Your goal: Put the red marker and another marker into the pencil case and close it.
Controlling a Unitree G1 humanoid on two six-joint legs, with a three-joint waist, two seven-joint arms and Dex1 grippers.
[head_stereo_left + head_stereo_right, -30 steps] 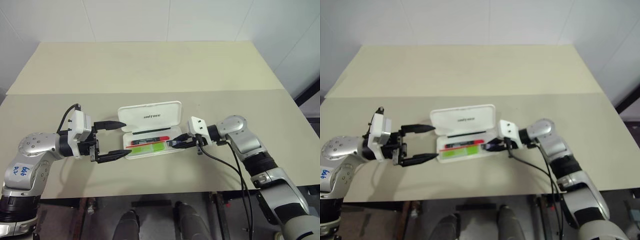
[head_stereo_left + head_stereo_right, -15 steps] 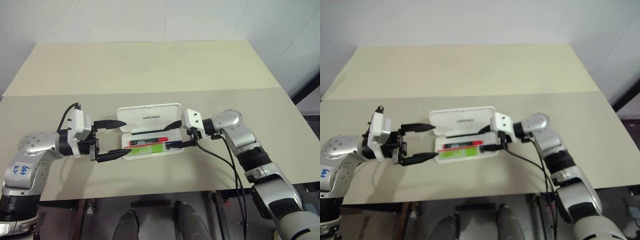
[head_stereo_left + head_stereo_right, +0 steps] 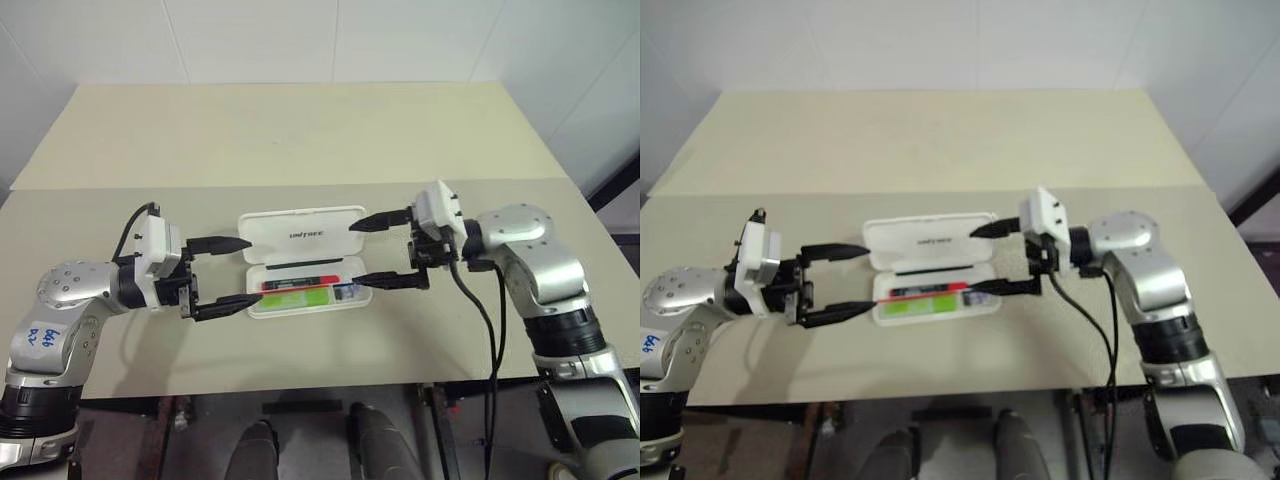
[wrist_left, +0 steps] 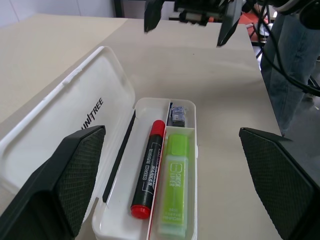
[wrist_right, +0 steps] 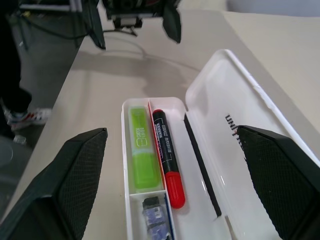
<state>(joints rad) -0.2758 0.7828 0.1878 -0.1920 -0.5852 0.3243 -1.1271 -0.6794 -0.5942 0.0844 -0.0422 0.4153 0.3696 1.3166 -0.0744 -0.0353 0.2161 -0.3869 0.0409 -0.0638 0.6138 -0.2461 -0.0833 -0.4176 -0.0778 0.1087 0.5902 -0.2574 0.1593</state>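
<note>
Pencil case (image 3: 304, 262): white, hinged, lying open near the front middle of the beige worktop (image 3: 300, 130), lid (image 3: 303, 232) folded back flat on the far side with dark lettering on it. Red marker (image 4: 147, 169) inside the tray, lengthwise, red cap at one end and dark barrel with a label along it, just beside the dividing wall. Yellow-green highlighter (image 4: 173, 186) in the neighbouring long compartment, on the near side of that wall, parallel to the red marker and close alongside it. Small dark bluish item (image 4: 177, 115) in the short compartment at the tray's right end; too small to tell what it is. Thin dark strip (image 5: 201, 171) along the hinge line between tray and lid.

Left gripper (image 3: 232, 274) at the left end of the case, level, pointing along it; fingers (image 3: 224, 243) spread wide, one near the lid's corner, the other near the tray's front corner, holding nothing; touching the case or not, cannot tell. Right gripper (image 3: 382, 252) at the right end, facing the left one; fingers (image 3: 390, 280) also spread wide and empty, upper one over the lid's right edge, lower one by the tray's right end. Black cable (image 3: 482, 330) hanging from the right wrist down past the worktop's front edge.

Legs of a person in jeans (image 4: 287, 65) standing past the worktop's edge in the left wrist view; dark trousers and a shoe (image 5: 20, 117) on the floor in the right wrist view.
</note>
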